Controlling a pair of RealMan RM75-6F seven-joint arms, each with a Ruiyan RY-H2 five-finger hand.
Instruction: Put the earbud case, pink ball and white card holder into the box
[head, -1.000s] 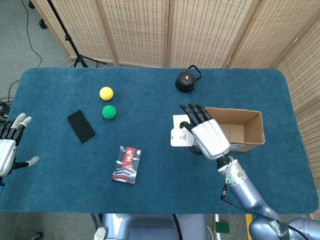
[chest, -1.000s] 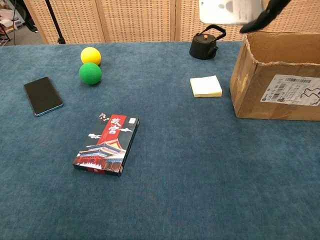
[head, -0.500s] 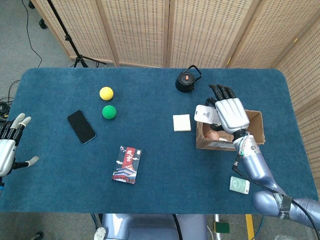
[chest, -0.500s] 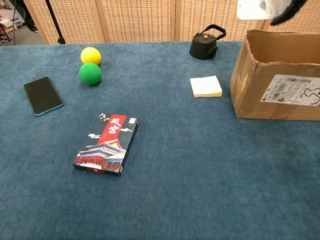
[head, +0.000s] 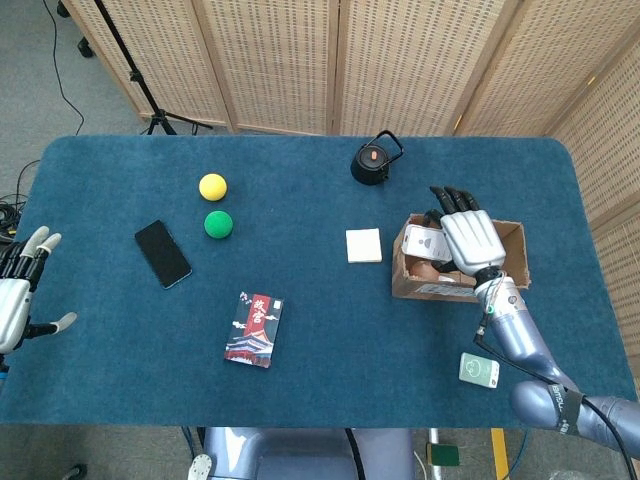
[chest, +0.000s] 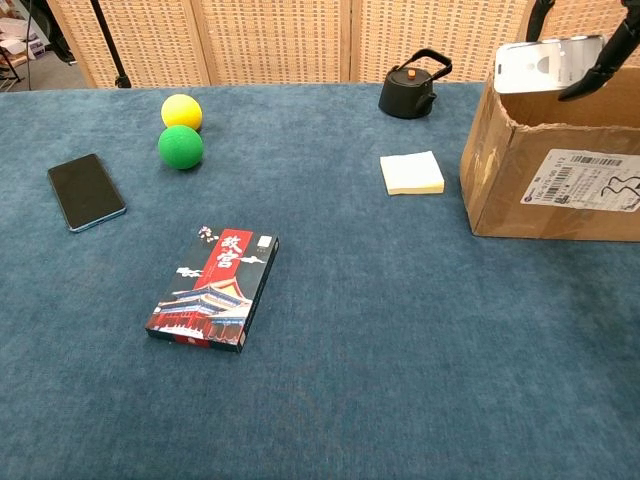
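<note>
The white card holder (head: 424, 243) sits in the right robot hand (head: 468, 240), right of centre in the head view, held just over the open top of the box (head: 508, 262); in the chest view it shows at the upper right, level with the box's torn near rim. The hand grips it from the side with dark fingers (head: 447, 197) wrapped around its far side. Something pinkish-brown lies inside the box beneath it (possibly the pink ball, though too hidden to be sure), and the earbud case cannot be made out there.

To do this step well, I judge the hand should lower the holder clear of the cardboard wall, keep it flat, and let go only once it is below the rim, so it does not catch the edge and tip out onto the blue surface (head: 300, 300).

The left robot hand (head: 18, 290) hangs at the left edge of the frame, fingers spread and holding nothing
</note>
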